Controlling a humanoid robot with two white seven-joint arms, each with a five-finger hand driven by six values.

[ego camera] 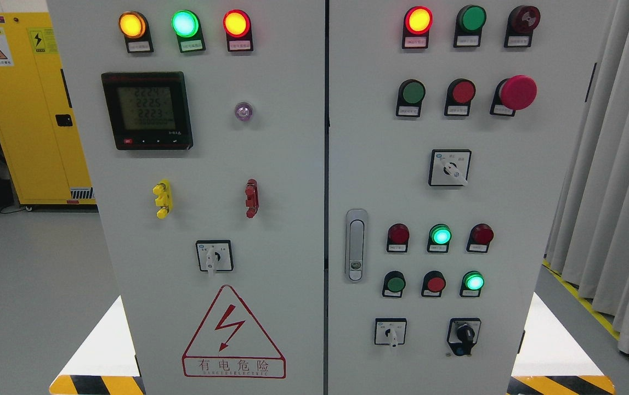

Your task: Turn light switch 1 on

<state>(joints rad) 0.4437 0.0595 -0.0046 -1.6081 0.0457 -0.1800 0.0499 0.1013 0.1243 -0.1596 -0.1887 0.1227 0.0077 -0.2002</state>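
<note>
Light switch 1 cannot be singled out for sure: its label is too small to read, and several rotary selector switches share the cabinet, one [214, 256] just above the red warning triangle [233, 333], others on the right door [390, 331]. Mistaking the switch, or brushing the red mushroom stop button [517, 92], is the likely risk. Neither robot hand is in view, so their state cannot be told

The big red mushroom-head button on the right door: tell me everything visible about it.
The red mushroom button sits at the right end of the second row on the right cabinet door, beside a flat red button. Its broad, glossy, plastic-looking domed cap stands out from a black base with a small white label below, print unreadable. It is unlit. Nothing touches it; no robot hand is in view.
</note>
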